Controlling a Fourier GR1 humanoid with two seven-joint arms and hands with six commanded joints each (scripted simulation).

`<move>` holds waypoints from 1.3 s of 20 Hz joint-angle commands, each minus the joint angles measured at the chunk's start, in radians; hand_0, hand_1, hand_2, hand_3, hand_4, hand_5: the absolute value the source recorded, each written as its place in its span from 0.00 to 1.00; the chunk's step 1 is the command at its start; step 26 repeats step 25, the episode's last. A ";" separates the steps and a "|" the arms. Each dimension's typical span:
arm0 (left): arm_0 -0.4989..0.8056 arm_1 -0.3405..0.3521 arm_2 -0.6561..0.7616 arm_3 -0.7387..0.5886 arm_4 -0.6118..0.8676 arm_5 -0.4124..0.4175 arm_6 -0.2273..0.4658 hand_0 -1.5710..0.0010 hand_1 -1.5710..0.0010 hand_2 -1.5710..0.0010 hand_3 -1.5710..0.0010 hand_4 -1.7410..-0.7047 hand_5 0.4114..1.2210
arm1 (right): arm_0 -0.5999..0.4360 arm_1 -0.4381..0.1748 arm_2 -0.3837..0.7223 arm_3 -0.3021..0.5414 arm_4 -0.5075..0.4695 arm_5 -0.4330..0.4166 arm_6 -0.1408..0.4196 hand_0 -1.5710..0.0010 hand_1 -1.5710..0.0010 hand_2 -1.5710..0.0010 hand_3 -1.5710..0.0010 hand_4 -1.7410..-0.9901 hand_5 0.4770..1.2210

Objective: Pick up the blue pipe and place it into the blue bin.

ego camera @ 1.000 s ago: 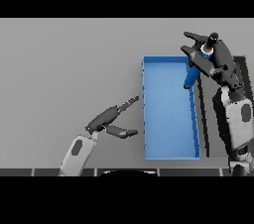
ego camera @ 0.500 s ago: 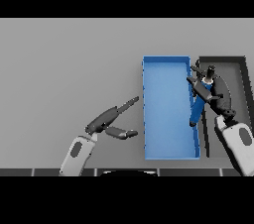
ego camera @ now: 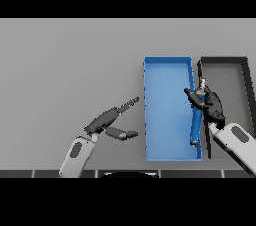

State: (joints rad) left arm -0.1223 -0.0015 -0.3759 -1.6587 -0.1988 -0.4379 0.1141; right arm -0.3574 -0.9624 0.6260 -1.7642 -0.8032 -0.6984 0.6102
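Right hand [ego camera: 209, 106] is clutching the blue pipe [ego camera: 196, 122] by its upper end, above the blue bin's right wall (probably rigid, light, slick). Left hand [ego camera: 111, 122] is idling with fingers relaxed, left of the bin.

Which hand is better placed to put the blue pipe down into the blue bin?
The right hand: it already grips the blue pipe over the blue bin. The left hand rests open outside it.

Count on desk [ego camera: 65, 70]: one blue pipe [ego camera: 196, 125], one blue bin [ego camera: 167, 156], one dark tray [ego camera: 225, 60].
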 commanded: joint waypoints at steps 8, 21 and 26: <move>0.004 -0.014 -0.013 0.003 -0.007 0.007 0.000 1.00 1.00 1.00 1.00 0.83 0.02 | -0.211 -0.132 0.309 0.058 -0.066 0.119 0.000 0.92 0.93 0.93 0.96 0.88 0.57; 0.008 -0.017 -0.019 -0.012 -0.010 0.009 0.013 1.00 1.00 1.00 1.00 0.83 0.02 | -0.336 -0.158 0.480 0.114 -0.103 0.152 -0.003 1.00 1.00 1.00 1.00 0.96 0.25; -0.028 -0.016 0.011 0.012 0.001 0.014 0.027 1.00 1.00 1.00 1.00 0.83 0.02 | -0.354 -0.172 0.490 0.101 -0.123 0.159 0.000 1.00 1.00 1.00 1.00 0.96 0.22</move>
